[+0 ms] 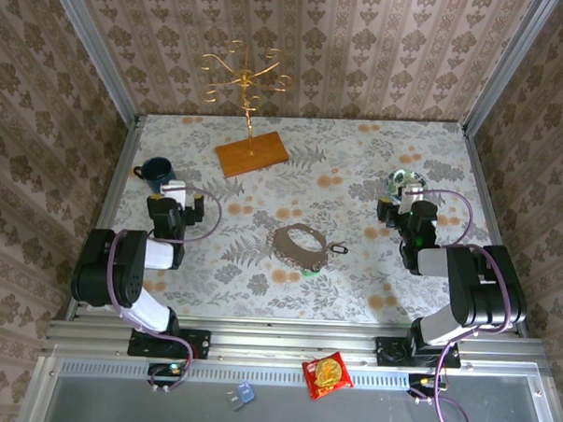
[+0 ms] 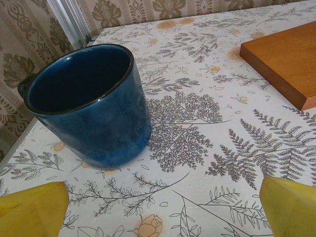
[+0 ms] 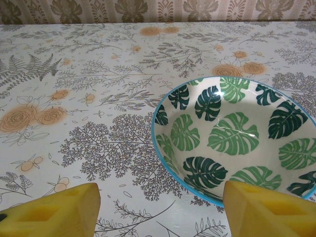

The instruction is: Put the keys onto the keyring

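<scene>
status: no key appears threaded on the loop. judged from the layout, the task stands at the approach stage, with no pick-up made. large broad grey-brown keyring [image 1: 298,244] lies flat near the centre of the floral-patterned table [image 1: 359,158], between the two arms. small dark open clip [image 1: 339,248] lies just beside its right edge. small green-headed key [image 1: 309,269] lies at its near edge, touching or just beside; which of the two cannot be resolved.

left gripper [image 2: 160,210]: yellow fingers [image 2: 32,210] spread wide, nothing between them. it faces the glazed dark blue ceramic mug [image 2: 91,106] at the far left of the table, well apart from the keyring.

right gripper [image 3: 160,212]: yellow fingers [image 3: 54,212] spread wide, nothing held. it faces the white bowl with green leaf print and blue rim [image 3: 232,138] at the far right, likewise well apart from the keyring.

next move, as a judgement: bring one gripper to the centre and down over a key, then close on its head. the keys are tiny and flat, so a low, precise pinch is required. the other gripper will probably need to steady the loop, which looks light and likely to slide.

containers: mug upright, interior dark, nothing visible inside. bowl upright, visible interior bare.
</scene>
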`<act>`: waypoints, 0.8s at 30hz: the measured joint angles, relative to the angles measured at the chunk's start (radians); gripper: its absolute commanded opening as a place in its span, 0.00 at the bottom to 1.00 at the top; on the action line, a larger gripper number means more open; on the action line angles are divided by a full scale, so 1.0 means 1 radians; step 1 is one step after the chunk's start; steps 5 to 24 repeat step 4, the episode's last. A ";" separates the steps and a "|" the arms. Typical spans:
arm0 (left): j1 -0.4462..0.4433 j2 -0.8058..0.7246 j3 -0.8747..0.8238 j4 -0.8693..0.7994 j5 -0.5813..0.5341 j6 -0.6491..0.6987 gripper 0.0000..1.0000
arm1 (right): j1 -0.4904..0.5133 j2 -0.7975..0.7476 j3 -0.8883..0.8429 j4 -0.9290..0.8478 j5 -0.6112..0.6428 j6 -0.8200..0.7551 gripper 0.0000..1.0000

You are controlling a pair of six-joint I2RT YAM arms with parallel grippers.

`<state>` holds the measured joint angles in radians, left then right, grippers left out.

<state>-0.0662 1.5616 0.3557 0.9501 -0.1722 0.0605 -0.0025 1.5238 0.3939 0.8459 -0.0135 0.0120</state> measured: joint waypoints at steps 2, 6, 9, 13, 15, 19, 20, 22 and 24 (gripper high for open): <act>0.013 0.000 0.006 -0.008 0.017 0.000 1.00 | 0.000 0.000 0.000 0.000 -0.002 0.000 0.76; 0.021 0.000 0.010 -0.011 0.024 0.000 1.00 | 0.000 0.000 0.000 0.000 -0.003 0.004 0.99; 0.021 0.000 0.010 -0.011 0.024 0.000 1.00 | 0.000 0.000 0.000 0.000 -0.003 0.004 0.99; 0.021 0.000 0.010 -0.011 0.024 0.000 1.00 | 0.000 0.000 0.000 0.000 -0.003 0.004 0.99; 0.021 0.000 0.010 -0.011 0.024 0.000 1.00 | 0.000 0.000 0.000 0.000 -0.003 0.004 0.99; 0.021 0.000 0.010 -0.011 0.024 0.000 1.00 | 0.000 0.000 0.000 0.000 -0.003 0.004 0.99; 0.021 0.000 0.010 -0.011 0.024 0.000 1.00 | 0.000 0.000 0.000 0.000 -0.003 0.004 0.99; 0.021 0.000 0.010 -0.011 0.024 0.000 1.00 | 0.000 0.000 0.000 0.000 -0.003 0.004 0.99; 0.021 0.000 0.010 -0.011 0.024 0.000 1.00 | 0.000 0.000 0.000 0.000 -0.003 0.004 0.99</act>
